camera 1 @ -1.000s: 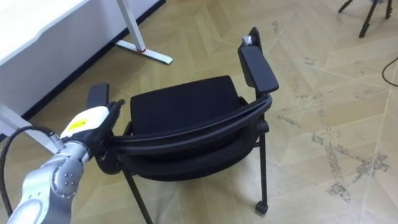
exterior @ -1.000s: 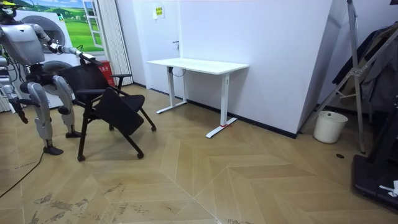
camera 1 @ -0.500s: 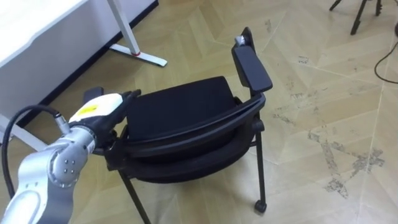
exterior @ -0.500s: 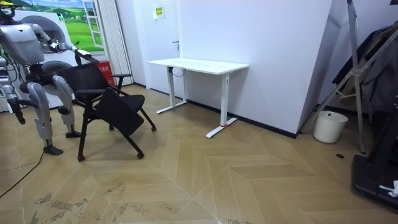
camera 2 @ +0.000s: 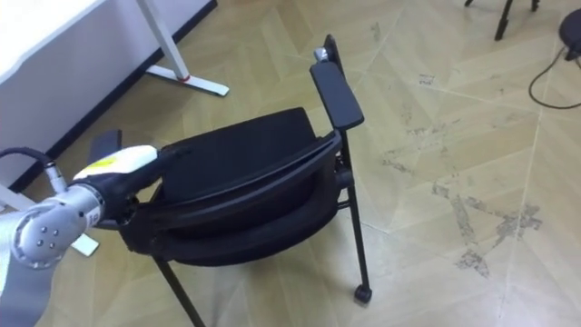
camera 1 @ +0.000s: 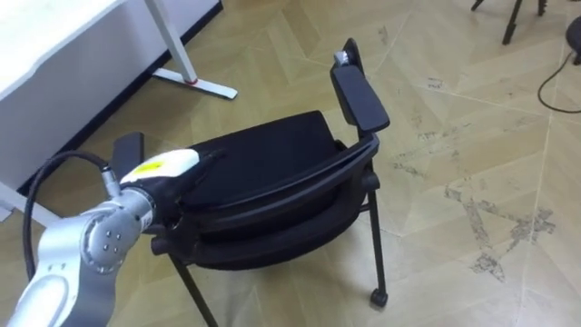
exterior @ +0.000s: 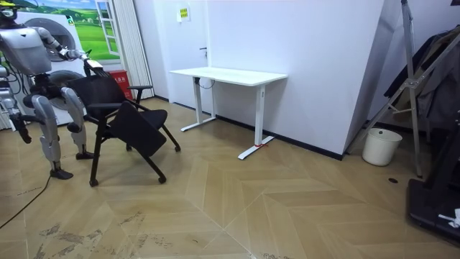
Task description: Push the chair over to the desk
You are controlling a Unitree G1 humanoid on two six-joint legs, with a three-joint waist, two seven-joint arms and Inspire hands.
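The left robot hand (camera 1: 162, 169) is sliding further onto the back of the black chair (camera 1: 272, 163), which is standing on the floor by the white tabletop (camera 1: 54, 36). I cannot tell if its fingers are spread. The pushing is just starting.

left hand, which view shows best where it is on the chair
The left eye view: it shows the left hand close up, at the left end of the backrest of the chair. The right eye view shows the same, nearer its edge. The room view shows it far off, by the chair's back.
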